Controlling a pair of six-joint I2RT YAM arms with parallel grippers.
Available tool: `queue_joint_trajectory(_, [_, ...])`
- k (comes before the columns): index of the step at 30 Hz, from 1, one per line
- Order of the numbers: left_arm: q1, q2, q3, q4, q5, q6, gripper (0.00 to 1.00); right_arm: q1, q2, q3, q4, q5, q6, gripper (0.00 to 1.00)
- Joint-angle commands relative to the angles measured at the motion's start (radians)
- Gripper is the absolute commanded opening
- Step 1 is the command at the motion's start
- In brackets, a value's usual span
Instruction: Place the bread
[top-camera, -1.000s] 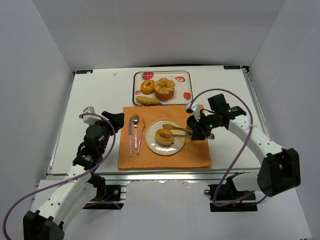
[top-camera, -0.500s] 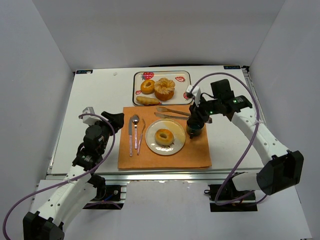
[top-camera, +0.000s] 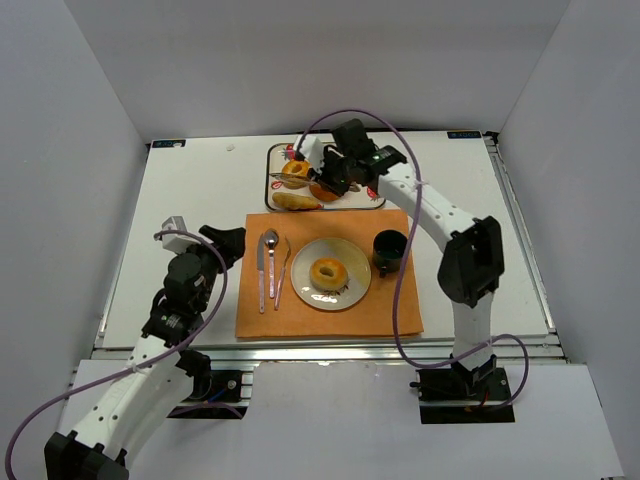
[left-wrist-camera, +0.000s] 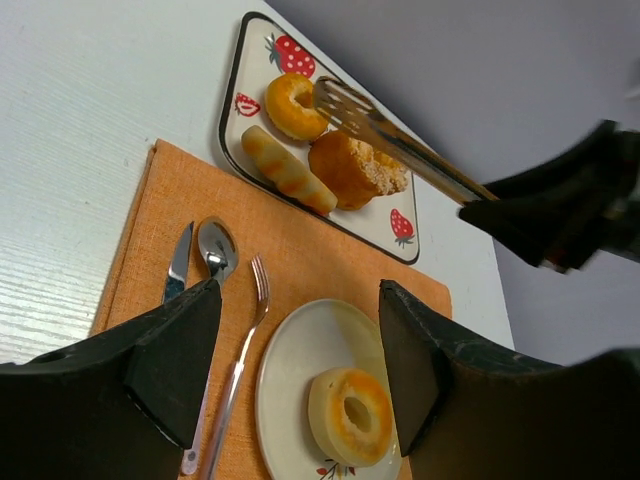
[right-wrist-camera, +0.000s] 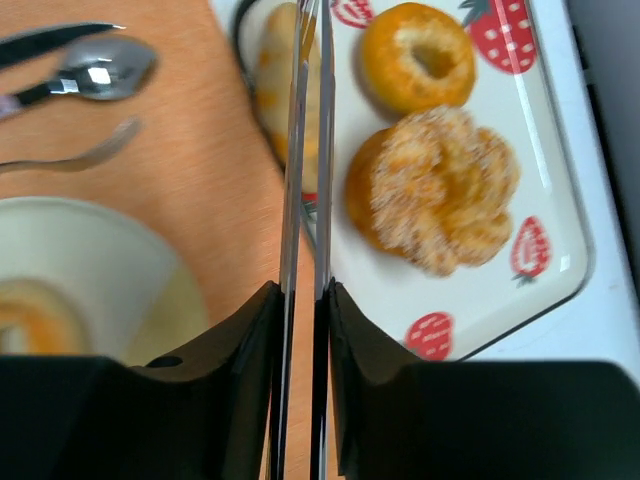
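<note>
A ring-shaped bread lies on the white plate on the orange mat. On the strawberry tray at the back lie a glazed donut, a sugared round bread and a long bread. My right gripper is shut on metal tongs above the tray. The tong arms are squeezed close with nothing between them, their tips over the donut and the long bread. My left gripper hangs open over the mat's left side, holding nothing.
A knife, a spoon and a fork lie on the mat left of the plate. A black cup stands right of the plate. White walls enclose the table on three sides.
My right arm has swung with the tongs from the ring bread on the plate, back over the mat, to above the tray; the tong arms have narrowed. The left arm has barely moved.
</note>
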Motion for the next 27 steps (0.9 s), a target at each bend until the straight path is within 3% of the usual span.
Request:
queue_joint_trajectory(1, [0.003, -0.042, -0.011, -0.021, -0.03, -0.006, 0.74, 0.014, 0.057, 0.118, -0.004, 0.147, -0.126, 0.31])
queue_joint_trajectory(17, [0.003, -0.028, -0.034, 0.0, -0.024, 0.018, 0.74, 0.089, 0.185, 0.147, 0.068, 0.345, -0.203, 0.44])
queue_joint_trajectory(27, [0.003, -0.062, -0.052, -0.012, -0.033, 0.015, 0.74, 0.103, 0.186, 0.09, 0.145, 0.415, -0.223, 0.45])
